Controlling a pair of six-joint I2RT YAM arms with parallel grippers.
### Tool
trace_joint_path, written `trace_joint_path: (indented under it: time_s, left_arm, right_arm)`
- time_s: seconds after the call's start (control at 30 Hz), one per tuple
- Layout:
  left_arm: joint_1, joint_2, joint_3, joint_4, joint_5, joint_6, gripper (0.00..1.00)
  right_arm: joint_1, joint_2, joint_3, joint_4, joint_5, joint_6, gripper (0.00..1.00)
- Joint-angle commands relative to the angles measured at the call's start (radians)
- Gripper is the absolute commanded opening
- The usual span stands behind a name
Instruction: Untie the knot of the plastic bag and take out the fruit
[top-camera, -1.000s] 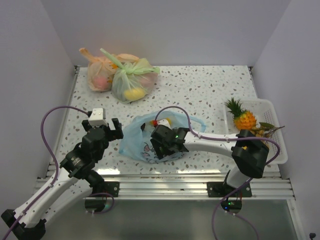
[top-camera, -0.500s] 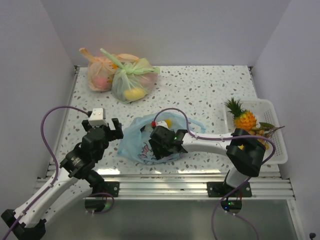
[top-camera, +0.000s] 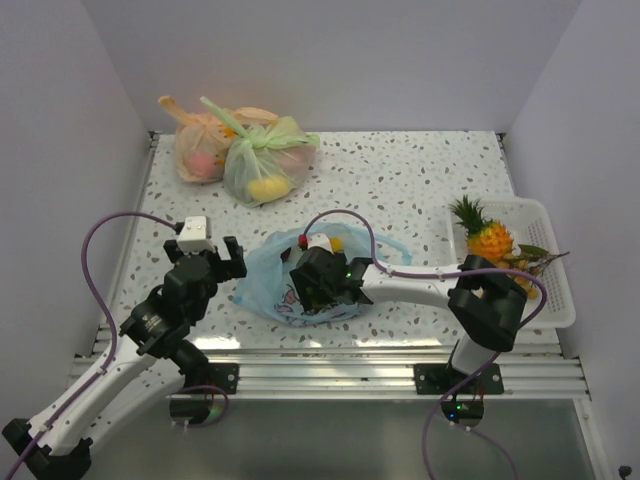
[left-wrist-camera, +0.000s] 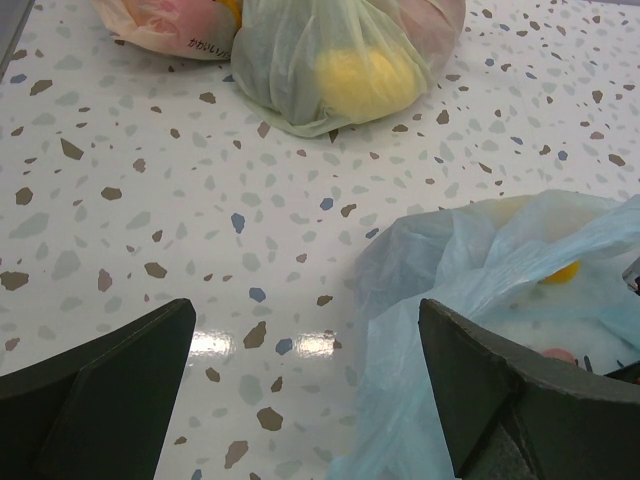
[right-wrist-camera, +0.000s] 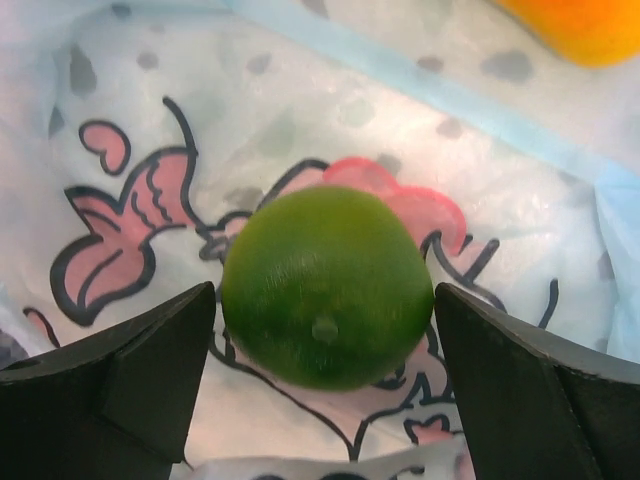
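Observation:
The light blue plastic bag (top-camera: 262, 282) with its pink-and-black print lies open in the middle of the table; no knot shows on it. My right gripper (top-camera: 310, 285) is inside the bag, open. In the right wrist view a round green fruit (right-wrist-camera: 327, 285) lies on the printed plastic (right-wrist-camera: 150, 180), right between the fingers of that gripper (right-wrist-camera: 323, 330), with narrow gaps on both sides. An orange fruit (right-wrist-camera: 590, 25) sits at the top right corner. My left gripper (top-camera: 215, 262) hovers open just left of the bag (left-wrist-camera: 480, 300), holding nothing. A pineapple (top-camera: 490, 238) rests in the white basket (top-camera: 555, 300).
A green bag (top-camera: 262, 165) and an orange bag (top-camera: 200, 150), both tied and holding fruit, sit at the back left. The white basket stands by the right wall. A yellow piece (left-wrist-camera: 562, 272) shows through the blue plastic.
My right gripper has pushed a little further left inside the bag, and the bag has shifted slightly left with it. The left arm has not moved.

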Motion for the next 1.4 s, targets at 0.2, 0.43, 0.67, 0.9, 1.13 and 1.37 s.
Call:
trace_joint_path:
  time_s: [0.2,0.43,0.67,0.9,1.13,1.37]
  left_arm:
    - [0.004,-0.008,-0.005,0.049,-0.005,0.022,1.0]
    - [0.004,-0.009,-0.005,0.047,-0.005,0.022,1.0]
    - [0.004,-0.006,-0.005,0.049,-0.005,0.022,1.0]
    - [0.004,-0.009,-0.005,0.047,-0.002,0.023,1.0]
    - [0.006,-0.011,-0.005,0.049,0.001,0.023,1.0]
    - [0.004,-0.009,-0.005,0.05,0.006,0.025,1.0]
  right_arm:
    - [-0.017,0.051,0.058,0.069,0.054,-0.025,0.88]
    - [-0.017,-0.045,0.106,0.014,0.064,-0.053,0.52]
    - [-0.02,-0.201,0.168,-0.087,0.142,-0.12,0.52]
    - [-0.125,-0.379,0.143,-0.216,0.298,-0.136,0.52]
    - [-0.375,-0.602,-0.008,-0.288,0.399,-0.116,0.52]
    - [-0.743,-0.731,-0.106,-0.296,0.351,-0.113,0.57]
